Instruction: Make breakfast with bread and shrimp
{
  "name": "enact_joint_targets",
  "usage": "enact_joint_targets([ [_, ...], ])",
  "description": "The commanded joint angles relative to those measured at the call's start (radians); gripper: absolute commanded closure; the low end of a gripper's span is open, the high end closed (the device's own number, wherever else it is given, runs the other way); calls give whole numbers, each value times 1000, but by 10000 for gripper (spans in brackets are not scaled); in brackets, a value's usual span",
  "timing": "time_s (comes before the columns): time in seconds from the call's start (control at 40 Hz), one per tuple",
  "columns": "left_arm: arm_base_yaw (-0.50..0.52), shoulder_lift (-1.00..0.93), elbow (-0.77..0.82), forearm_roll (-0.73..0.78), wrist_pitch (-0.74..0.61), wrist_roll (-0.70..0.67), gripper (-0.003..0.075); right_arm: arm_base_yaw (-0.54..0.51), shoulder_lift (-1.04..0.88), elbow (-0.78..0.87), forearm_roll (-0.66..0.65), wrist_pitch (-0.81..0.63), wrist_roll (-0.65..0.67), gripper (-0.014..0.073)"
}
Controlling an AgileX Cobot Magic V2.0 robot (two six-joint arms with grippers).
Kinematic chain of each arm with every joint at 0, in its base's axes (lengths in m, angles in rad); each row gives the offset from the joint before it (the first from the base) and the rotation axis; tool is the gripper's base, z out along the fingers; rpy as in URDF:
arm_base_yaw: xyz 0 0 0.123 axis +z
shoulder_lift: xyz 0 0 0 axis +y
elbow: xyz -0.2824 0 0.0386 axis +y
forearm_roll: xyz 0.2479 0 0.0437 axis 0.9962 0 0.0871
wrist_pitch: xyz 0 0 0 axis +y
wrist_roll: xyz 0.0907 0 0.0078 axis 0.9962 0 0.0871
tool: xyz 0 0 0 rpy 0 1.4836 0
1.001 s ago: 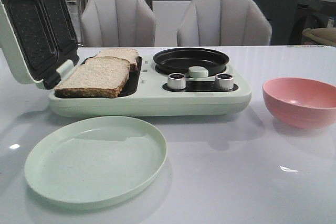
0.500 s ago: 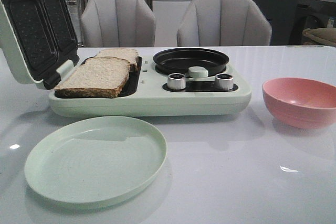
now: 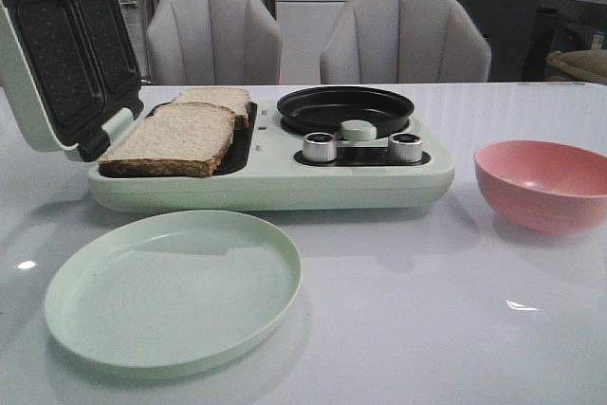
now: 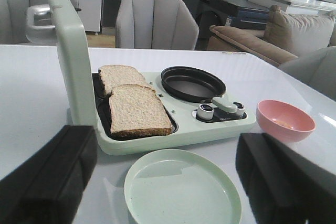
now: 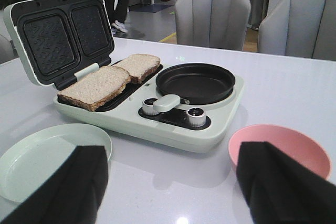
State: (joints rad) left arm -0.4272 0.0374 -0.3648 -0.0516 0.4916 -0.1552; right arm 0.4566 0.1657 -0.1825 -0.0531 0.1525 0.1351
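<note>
Two bread slices [image 3: 175,138] lie in the open sandwich maker [image 3: 266,182], one nearer and one behind [image 3: 218,99]; they also show in the left wrist view [image 4: 137,109] and the right wrist view [image 5: 97,85]. The shrimp are a few small pale bits in the pink bowl [image 4: 285,120]; they are hidden by the bowl's wall in the front view. My left gripper [image 4: 168,182] is open and empty, above the green plate [image 4: 182,187]. My right gripper [image 5: 168,182] is open and empty, over the table in front of the appliance. Neither gripper shows in the front view.
The sandwich maker's lid [image 3: 57,49] stands open at the left. A black round pan [image 3: 344,108] sits on its right half, with two silver knobs [image 3: 320,147] in front. The pink bowl [image 3: 542,182] is at the right. Two grey chairs [image 3: 213,35] stand behind the table.
</note>
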Motion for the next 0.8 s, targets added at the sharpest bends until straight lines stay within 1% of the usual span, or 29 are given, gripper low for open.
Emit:
enact_joint_targets([
  [0.0, -2, 13, -25, -9, -84, -10, 117, -3, 10, -28, -3, -89, -4, -10],
  [0.13, -2, 28, -41, -10, -72, -12, 117, -3, 10, -28, -3, -89, -4, -10],
  [0.25, -2, 108, -94, -32, -47, -12, 117, -3, 10, -28, -3, -89, -4, -10],
  [0.43, -2, 277, -192, -35, -91, -12, 117, -3, 10, -28, -3, -89, -4, -10],
  [0.58, -2, 459, -296, -62, -107, -12, 119, -3, 10, -28, -3, -89, -4, -10],
  [0.68, -2, 585, -366, -73, -139, -12, 148, -3, 10, -28, -3, -89, -4, -10],
  [0.78, -2, 703, -428, -94, -186, -12, 214, -3, 10, -28, -3, -89, -4, -10],
])
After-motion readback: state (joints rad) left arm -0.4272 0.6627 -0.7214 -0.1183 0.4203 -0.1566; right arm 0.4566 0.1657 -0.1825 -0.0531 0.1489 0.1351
